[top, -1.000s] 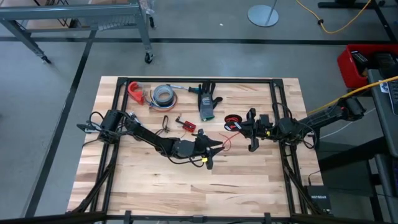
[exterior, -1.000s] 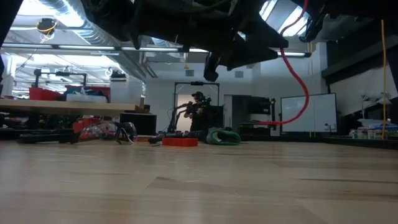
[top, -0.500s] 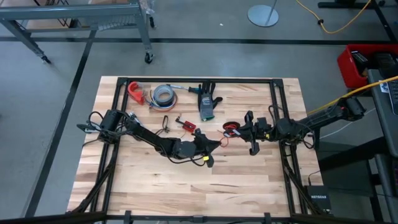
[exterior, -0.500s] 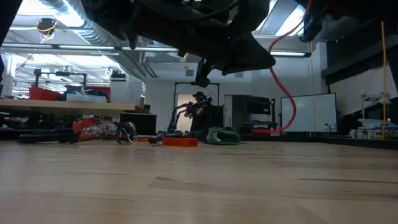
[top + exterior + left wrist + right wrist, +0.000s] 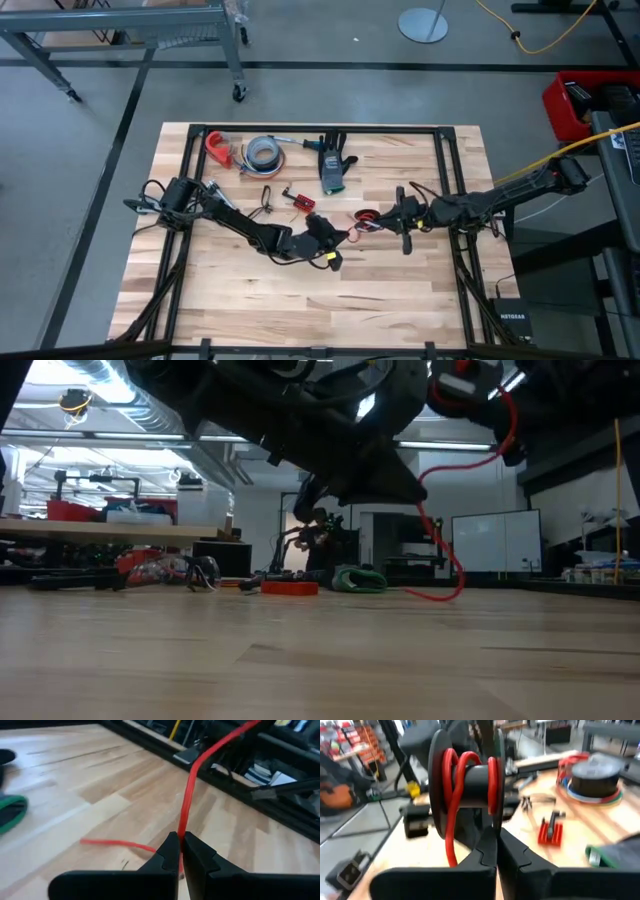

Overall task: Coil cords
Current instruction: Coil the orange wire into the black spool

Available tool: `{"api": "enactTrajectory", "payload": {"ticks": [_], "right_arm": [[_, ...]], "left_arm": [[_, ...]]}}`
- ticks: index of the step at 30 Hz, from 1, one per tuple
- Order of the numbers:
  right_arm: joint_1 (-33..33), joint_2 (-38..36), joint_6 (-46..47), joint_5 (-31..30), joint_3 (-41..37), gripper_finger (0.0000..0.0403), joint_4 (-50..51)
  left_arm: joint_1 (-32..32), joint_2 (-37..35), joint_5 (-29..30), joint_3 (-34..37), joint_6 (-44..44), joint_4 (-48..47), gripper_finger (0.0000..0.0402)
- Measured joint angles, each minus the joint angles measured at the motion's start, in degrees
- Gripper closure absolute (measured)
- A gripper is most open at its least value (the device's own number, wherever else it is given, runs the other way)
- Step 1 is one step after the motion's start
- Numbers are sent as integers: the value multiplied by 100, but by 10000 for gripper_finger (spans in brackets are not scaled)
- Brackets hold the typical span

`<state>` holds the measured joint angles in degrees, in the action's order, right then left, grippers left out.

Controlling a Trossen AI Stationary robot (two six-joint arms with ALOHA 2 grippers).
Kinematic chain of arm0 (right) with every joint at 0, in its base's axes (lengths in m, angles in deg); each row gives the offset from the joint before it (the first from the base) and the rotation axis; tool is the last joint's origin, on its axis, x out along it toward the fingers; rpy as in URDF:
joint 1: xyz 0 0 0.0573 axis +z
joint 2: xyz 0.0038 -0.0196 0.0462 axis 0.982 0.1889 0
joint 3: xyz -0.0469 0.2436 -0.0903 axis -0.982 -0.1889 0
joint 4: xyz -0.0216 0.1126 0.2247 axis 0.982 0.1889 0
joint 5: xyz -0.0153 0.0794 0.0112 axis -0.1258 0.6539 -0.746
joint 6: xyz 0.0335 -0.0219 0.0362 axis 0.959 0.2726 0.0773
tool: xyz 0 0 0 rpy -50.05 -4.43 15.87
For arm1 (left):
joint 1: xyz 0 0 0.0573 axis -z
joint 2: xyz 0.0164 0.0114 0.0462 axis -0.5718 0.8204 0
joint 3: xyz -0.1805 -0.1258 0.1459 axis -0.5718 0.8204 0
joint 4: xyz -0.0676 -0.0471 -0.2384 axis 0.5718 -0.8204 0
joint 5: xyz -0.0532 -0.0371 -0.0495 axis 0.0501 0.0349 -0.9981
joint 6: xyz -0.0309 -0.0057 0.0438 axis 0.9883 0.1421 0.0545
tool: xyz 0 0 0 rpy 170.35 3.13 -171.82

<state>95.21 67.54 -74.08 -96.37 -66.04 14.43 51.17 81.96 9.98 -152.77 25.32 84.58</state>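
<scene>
A thin red cord [image 5: 358, 226] runs from a small black spool [image 5: 368, 215] down toward the table's middle. In the right wrist view a few red turns sit on the spool's core [image 5: 470, 775]. My left gripper [image 5: 345, 237] is shut on the cord just left of the spool. My right gripper [image 5: 385, 213] is shut on the spool. In the low view the cord [image 5: 440, 530] hangs from the spool in a slack curve, its lowest part at the tabletop. My left gripper pinches the red cord [image 5: 181, 834] between its two fingertips, reaching from the table's left. Beyond the fingers the cord rises toward the spool. A free length [image 5: 110, 842] lies on the wood. My right gripper pinches the edge of one spool flange [image 5: 495, 817] between its two fingers, coming from the table's right. The spool is lifted clear of the table, with its wound core standing past the fingertips.
Along the far side lie a red clamp [image 5: 217, 147], a grey tape roll [image 5: 262, 152] and a black-and-green glove [image 5: 333, 168]. A small red piece [image 5: 300, 201] and a black clip [image 5: 267, 196] lie left of centre. A black frame [image 5: 440, 160] borders the wood.
My left gripper has shut on the red cord. My right gripper has carried the spool down toward the table. The cord's hanging curve has sunk until its lowest part meets the table.
</scene>
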Motion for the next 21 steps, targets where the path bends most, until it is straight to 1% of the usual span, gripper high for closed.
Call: {"api": "enactTrajectory", "payload": {"ticks": [4, 8, 10, 13, 17, 21], "right_arm": [[0, -92, 189, 133, 0, 402, 579], [0, -174, 355, 215, 0, 402, 1161], [0, -174, 377, 215, 0, 402, 1336], [2, -170, 386, 202, 0, 402, 1434], [2, -165, 457, -55, 0, 402, 1578], [2, -169, 493, -395, 0, 402, 1613]], "left_arm": [[22, -121, 188, 0, 349, -604, 401], [28, -506, 401, 2, 715, -1564, 401], [28, -691, 415, 2, 778, -1831, 401], [28, -918, 415, 2, 774, -2004, 401], [28, -1064, 377, 2, 810, -1999, 401], [26, -1080, 94, 2, 1066, -2043, 402]]}}
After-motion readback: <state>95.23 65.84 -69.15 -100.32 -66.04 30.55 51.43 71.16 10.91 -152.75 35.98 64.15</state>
